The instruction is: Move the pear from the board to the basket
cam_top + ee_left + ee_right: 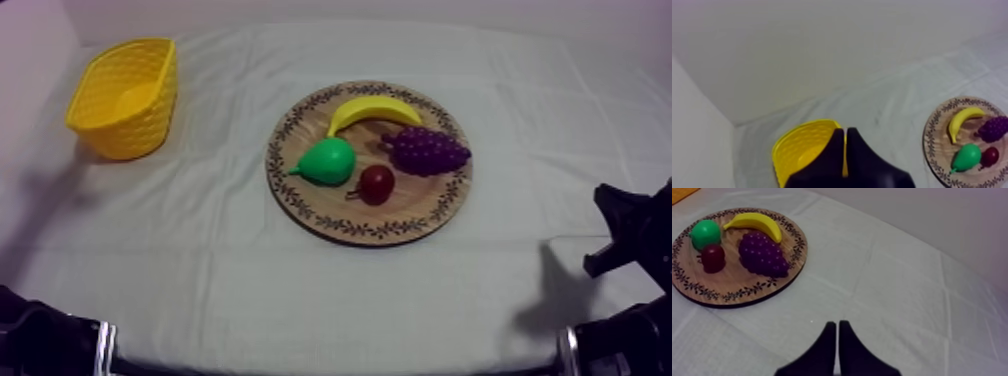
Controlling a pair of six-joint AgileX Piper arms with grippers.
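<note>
- the worktop (400, 290) lies under a grey-white cloth, and everything we see rests on it.
- the wooden board (420, 205) sits near the middle of the worktop, round with a patterned rim, carrying all four fruits.
- the yellow basket (130, 135) stands at our far left, well apart from the wooden board, with nothing inside.
- our left hand (845, 131) has its fingers pressed together into a narrow wedge, pinching nothing, and the yellow basket lies well below its tips.
- our right hand (837, 324) is likewise pressed together on nothing, over bare cloth, well apart from the wooden board.
- the bunch of grapes (428, 150) lies on the board's right side.
- the banana (372, 109) curves along the board's far edge.
- the pear (328, 161), green, lies on the board's left side, the side nearest the yellow basket, just under the banana.
- the small red fruit (377, 184) sits just beside the pear, towards the near rim.
</note>
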